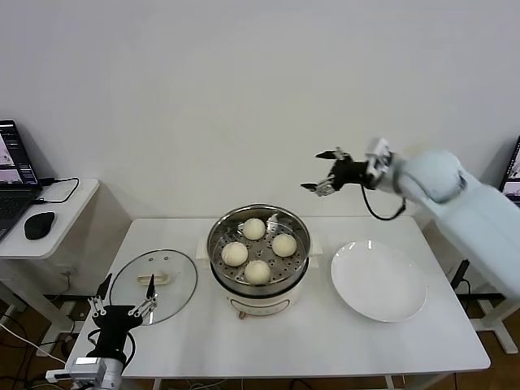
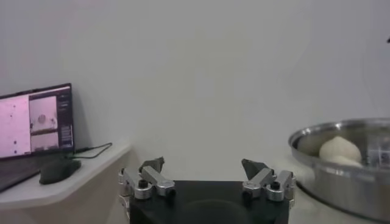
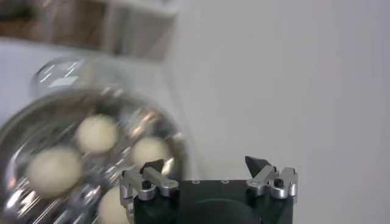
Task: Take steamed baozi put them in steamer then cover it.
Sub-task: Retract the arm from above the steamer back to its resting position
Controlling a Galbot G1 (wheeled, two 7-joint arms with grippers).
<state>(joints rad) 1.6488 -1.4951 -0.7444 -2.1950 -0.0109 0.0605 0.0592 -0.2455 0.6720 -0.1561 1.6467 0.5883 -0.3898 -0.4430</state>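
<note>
Head view: four baozi (image 1: 257,251) sit in the steamer (image 1: 258,280); glass lid (image 1: 154,284) lies at its 9 o'clock. Right gripper (image 1: 323,171) hangs wide and empty at its 1 o'clock. Left gripper (image 1: 123,297), also wide, empty, sits by the lid.

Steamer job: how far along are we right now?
Done: all four baozi sit in the steamer; the plate is bare. In hand: nothing; the right gripper hangs open above the table's back edge, and the left gripper is open beside the cover. Left: put the cover on.
</note>
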